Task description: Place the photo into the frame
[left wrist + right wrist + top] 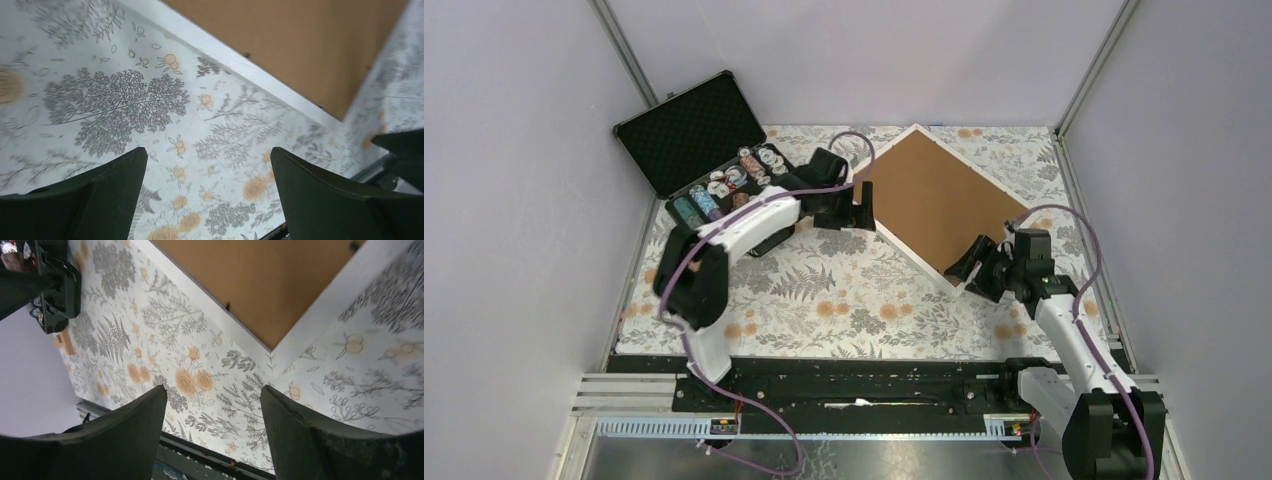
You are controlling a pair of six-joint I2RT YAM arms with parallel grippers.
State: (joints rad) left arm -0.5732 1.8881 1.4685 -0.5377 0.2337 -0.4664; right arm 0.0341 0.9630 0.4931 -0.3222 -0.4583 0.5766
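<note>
the frame [325, 310] lies face down on the floral tablecloth [824, 300], turned like a diamond to the right of centre, with the brown backing board [934, 200] filling it and small clips showing along the board's edge. the photo is nowhere to be seen in any view (it may sit under the board, but nothing here proves that). the left gripper [207, 152] hovers just beside the frame's left corner with its jaws spread wide and nothing between them, only cloth below. the right gripper [212, 390] hangs near the frame's near corner, its jaws apart too and holding nothing. the open case of chips [724, 180] sits well apart at the back left. judging by the board in place and both pincers empty, the loading looks done or close to it; what may be left is securing the clips and turning the frame over.
</note>
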